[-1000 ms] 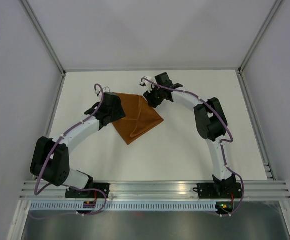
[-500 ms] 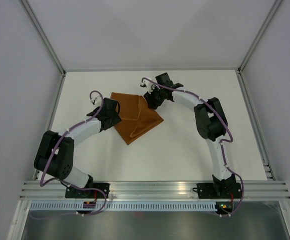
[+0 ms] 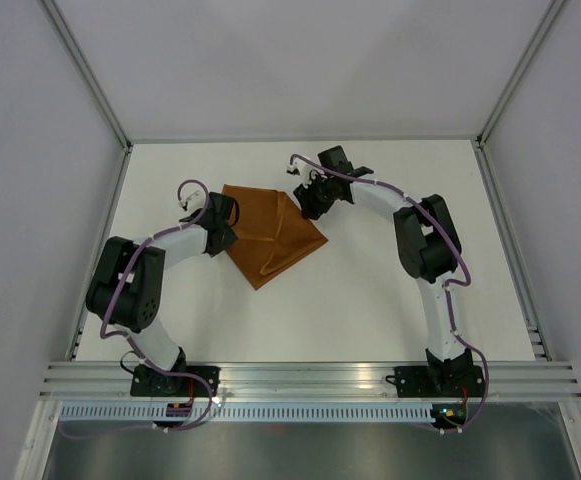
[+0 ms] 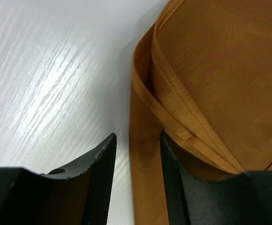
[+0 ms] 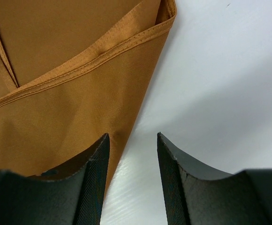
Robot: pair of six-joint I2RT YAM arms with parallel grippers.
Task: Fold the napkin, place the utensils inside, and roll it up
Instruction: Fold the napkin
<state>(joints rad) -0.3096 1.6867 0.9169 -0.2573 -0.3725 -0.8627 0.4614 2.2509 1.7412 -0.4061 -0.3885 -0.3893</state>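
Note:
The rust-orange napkin [image 3: 273, 236] lies folded on the white table, with layered hemmed edges. My left gripper [image 3: 226, 213] is at its left edge. In the left wrist view the left gripper [image 4: 136, 143] is open, and a strip of the napkin [image 4: 210, 79] lies between its fingers. My right gripper [image 3: 312, 200] is at the napkin's far right corner. In the right wrist view the right gripper [image 5: 132, 140] is open and straddles the edge of the napkin [image 5: 56, 65], one finger over cloth and one over bare table. No utensils are in view.
The white table [image 3: 370, 290] is walled by grey panels, with a metal frame post [image 3: 90, 75] at each back corner. An aluminium rail [image 3: 310, 375] runs along the near edge, where both arm bases sit.
My left arm's elbow has swung up and inward, and its gripper has drawn slightly left, uncovering more of the napkin's left side. My right gripper has shifted slightly toward the near side. The napkin has not moved.

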